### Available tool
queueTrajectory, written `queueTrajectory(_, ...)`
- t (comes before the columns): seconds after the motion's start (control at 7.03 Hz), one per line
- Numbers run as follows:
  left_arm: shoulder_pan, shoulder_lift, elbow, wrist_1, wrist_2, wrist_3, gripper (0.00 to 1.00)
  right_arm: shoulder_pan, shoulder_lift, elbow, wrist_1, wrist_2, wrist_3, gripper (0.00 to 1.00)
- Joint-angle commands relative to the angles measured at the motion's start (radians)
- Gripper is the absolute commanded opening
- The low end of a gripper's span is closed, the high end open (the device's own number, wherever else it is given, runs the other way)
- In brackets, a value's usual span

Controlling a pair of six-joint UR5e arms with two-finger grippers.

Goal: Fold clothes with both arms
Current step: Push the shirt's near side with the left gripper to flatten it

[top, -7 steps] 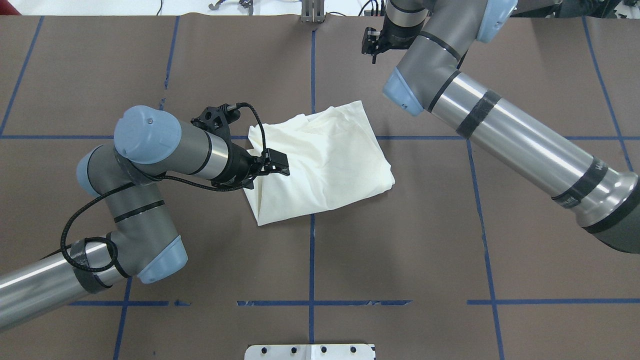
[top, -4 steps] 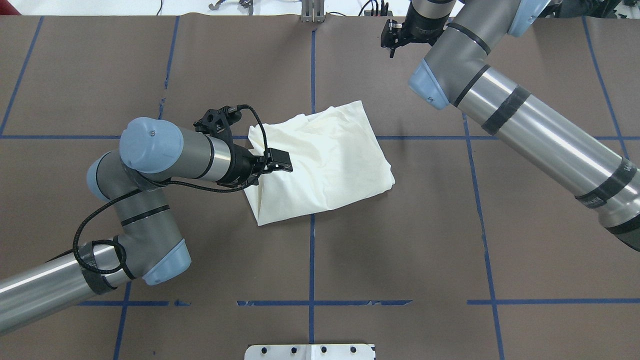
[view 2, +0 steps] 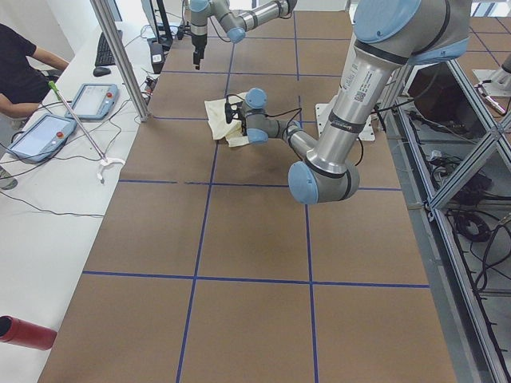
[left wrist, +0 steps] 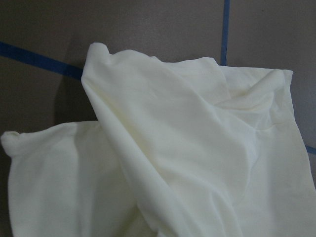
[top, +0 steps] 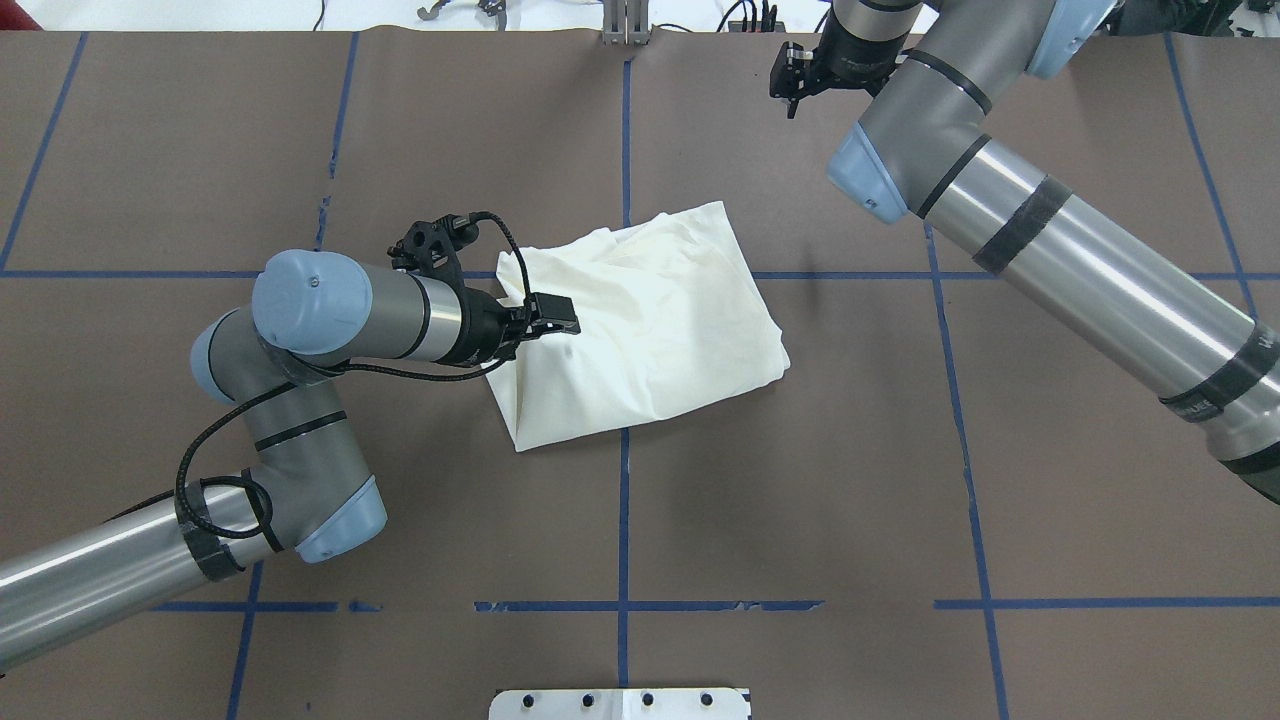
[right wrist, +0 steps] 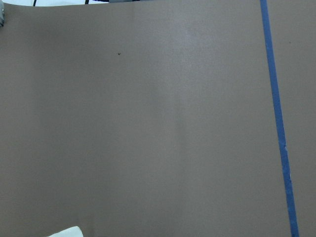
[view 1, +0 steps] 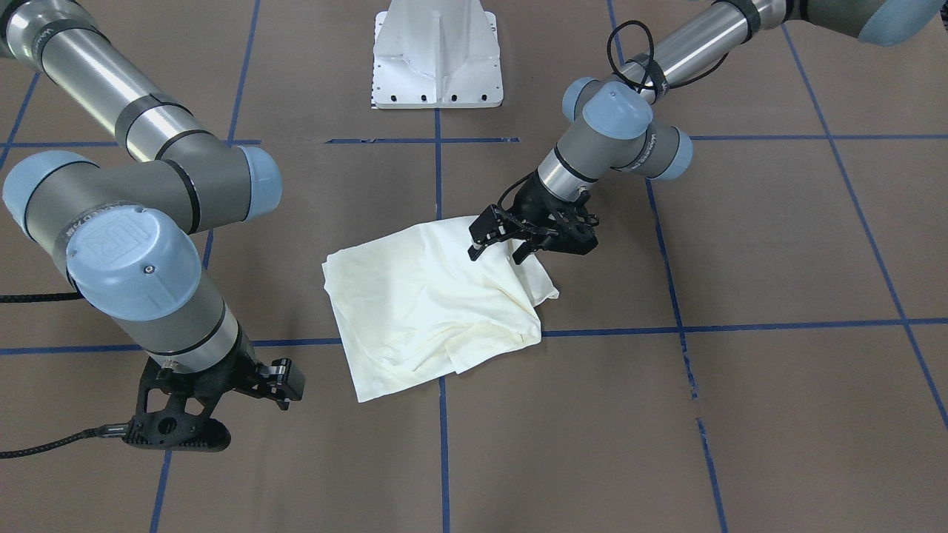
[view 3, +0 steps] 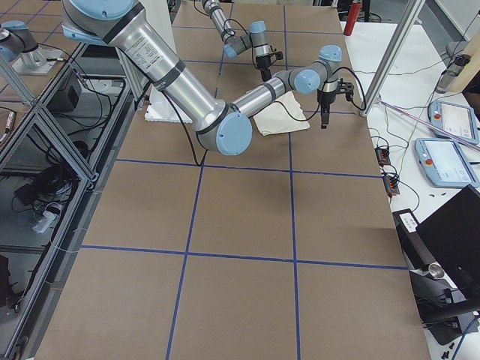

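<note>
At the middle of the brown table point(top: 820, 480), the cream-white shirt point(top: 660, 330) is lying folded into a rumpled, tilted rectangle. It is showing only plain cloth and is sitting across a crossing of the blue tape lines point(top: 622, 520). In the overhead view the left arm point(top: 360, 320) is reaching in from 8 o'clock. The left gripper point(view 1: 496, 253) is hanging over the shirt's 9 o'clock edge, its jaws standing spread with cloth showing between them in the front-facing view. The left wrist camera is looking down on a raised fold of the shirt running from 11 o'clock toward 5 o'clock. The right arm point(top: 1050, 240) is stretching in from 3 o'clock. The right gripper point(top: 790, 95) is pointing down over bare table at the shirt's 1 o'clock, well apart from it and near the far edge. I cannot tell how its jaws are standing.
</note>
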Motion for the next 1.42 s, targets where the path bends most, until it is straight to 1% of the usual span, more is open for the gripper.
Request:
queueTrajectory(0.0, 0.041, -0.029, 0.013, -0.012, 0.001, -0.038, 1.0, 0.001, -0.005, 0.0, 0.0, 0.0, 0.0, 1.0)
queueTrajectory(0.43, 0.103, -0.034, 0.007, -0.014, -0.005, -0.053, 1.0, 0.009, -0.011, 0.002, 0.002, 0.001, -0.001, 1.0)
queueTrajectory(0.57, 0.121, -0.023, -0.013, -0.014, -0.005, -0.051, 1.0, 0.018, -0.012, 0.002, 0.002, 0.003, -0.003, 1.0)
queueTrajectory(0.71, 0.138, -0.009, -0.046, -0.006, -0.034, -0.048, 1.0, 0.024, -0.012, 0.002, 0.0, 0.001, -0.028, 1.0)
queueTrajectory(0.85, 0.141, -0.005, -0.054, -0.007, -0.105, -0.048, 1.0, 0.03, -0.019, 0.002, 0.002, 0.001, -0.03, 1.0)
queueTrajectory(1.28, 0.186, 0.021, -0.128, -0.009, -0.115, -0.042, 1.0, 0.035, -0.022, 0.0, 0.002, 0.001, -0.046, 1.0)
